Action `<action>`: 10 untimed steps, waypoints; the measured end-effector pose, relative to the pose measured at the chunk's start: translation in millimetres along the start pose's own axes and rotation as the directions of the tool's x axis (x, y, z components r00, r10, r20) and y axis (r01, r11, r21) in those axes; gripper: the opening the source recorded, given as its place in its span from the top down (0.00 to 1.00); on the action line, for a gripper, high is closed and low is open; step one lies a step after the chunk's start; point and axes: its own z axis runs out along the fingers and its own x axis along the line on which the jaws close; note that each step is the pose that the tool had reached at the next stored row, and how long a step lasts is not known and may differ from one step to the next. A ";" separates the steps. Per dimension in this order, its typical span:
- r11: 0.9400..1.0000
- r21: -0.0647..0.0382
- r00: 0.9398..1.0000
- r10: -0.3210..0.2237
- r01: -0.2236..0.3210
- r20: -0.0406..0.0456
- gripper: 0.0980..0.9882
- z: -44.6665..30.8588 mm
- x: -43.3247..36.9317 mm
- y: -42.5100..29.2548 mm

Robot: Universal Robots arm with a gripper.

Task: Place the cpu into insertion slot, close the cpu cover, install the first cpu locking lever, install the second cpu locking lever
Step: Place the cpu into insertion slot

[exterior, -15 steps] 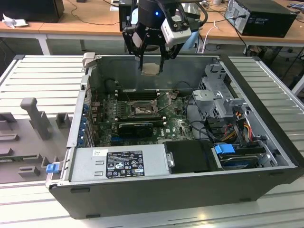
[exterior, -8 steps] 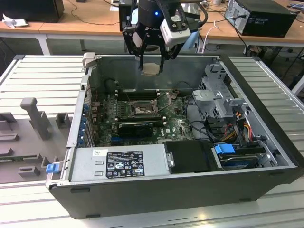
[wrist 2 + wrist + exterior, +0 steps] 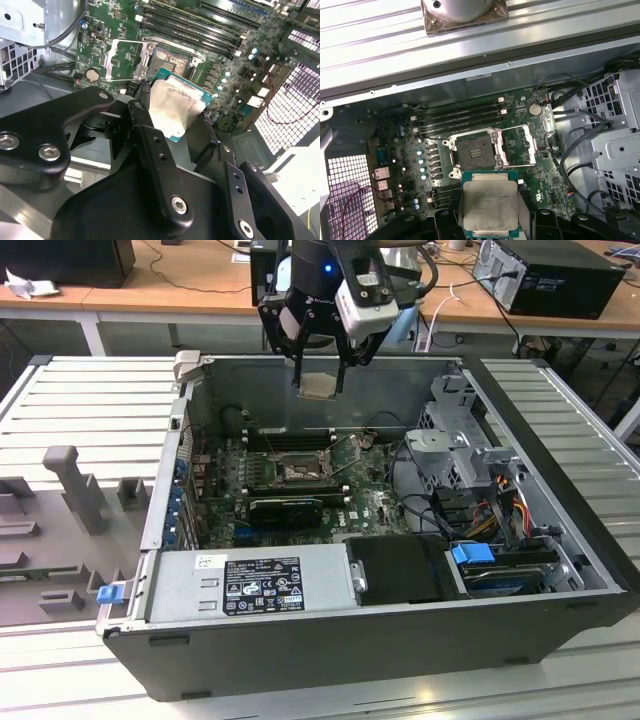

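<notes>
Above insertion slot (image 3: 476, 150), cpu (image 3: 488, 207) in tool (image 3: 320, 383)

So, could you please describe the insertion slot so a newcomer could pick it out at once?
Look inside the open computer case at the green motherboard. Near its middle, beside the long memory slots, sits the insertion slot. It is the only square black socket with a silvery rim, and its cpu cover lies flipped open next to it.

The hand (image 3: 320, 386) is black, with jointed link fingers (image 3: 155, 150), silvery screw heads (image 3: 179, 204) and a pale grey camera block (image 3: 365, 292).
</notes>
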 end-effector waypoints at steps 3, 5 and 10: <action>1.000 0.000 1.000 0.015 -0.015 0.001 0.52 0.0 0.0 0.0; 1.000 0.000 1.000 0.023 -0.023 0.002 0.52 0.1 0.0 0.0; 0.999 0.000 0.999 0.047 -0.047 0.004 0.52 0.3 0.0 -0.1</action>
